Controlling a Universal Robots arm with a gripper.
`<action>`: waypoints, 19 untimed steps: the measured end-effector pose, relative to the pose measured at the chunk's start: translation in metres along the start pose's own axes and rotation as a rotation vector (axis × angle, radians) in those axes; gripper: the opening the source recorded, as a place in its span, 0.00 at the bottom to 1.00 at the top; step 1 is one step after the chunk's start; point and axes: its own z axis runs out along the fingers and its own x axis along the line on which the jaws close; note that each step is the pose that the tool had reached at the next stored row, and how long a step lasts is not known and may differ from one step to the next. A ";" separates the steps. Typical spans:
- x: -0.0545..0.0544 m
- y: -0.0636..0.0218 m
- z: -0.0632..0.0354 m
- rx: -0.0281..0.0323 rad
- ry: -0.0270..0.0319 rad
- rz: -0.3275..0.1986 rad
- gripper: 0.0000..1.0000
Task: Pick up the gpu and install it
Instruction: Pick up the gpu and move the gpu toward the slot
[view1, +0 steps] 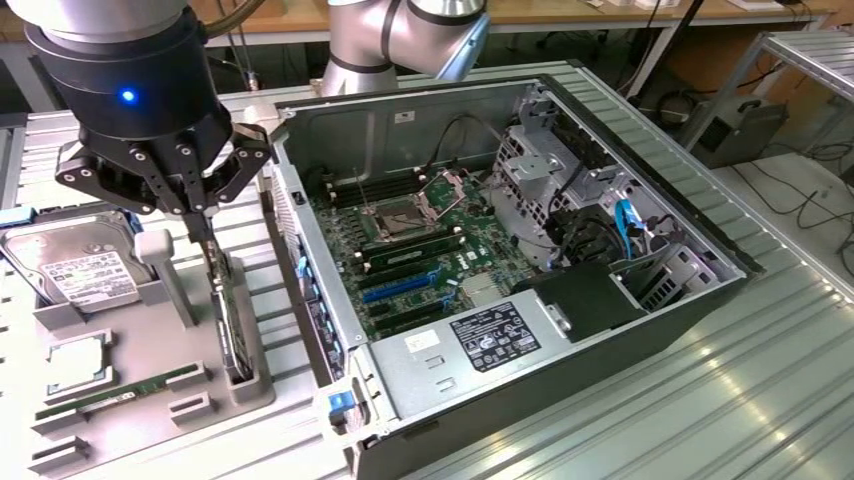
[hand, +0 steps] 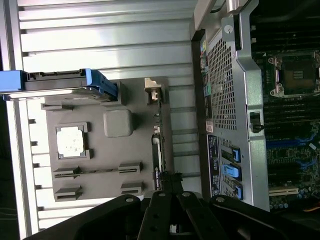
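end effector (view1: 212, 260) above gpu (view1: 238, 335) upright in grey tray (view1: 134, 362), beside open case (view1: 641, 140)

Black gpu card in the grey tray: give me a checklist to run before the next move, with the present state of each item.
1. Black flat gpu card stands on edge in its slot of the grey plastic tray: ok.
2. Gripper is down at one end of the card, in line with it: ok.
3. Firm hold on the card: cannot tell.
4. Grey metal computer case lies open beside the tray, green motherboard exposed: ok.
5. Long blue expansion slot on the motherboard is empty: ok.
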 end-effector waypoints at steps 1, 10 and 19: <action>0.000 0.0000 0.0000 0.0000 0.0000 0.000 0.11; 0.000 0.0000 0.0000 0.0000 0.0000 0.000 0.54; 0.006 -0.0015 0.0174 -0.0002 -0.0026 0.002 0.54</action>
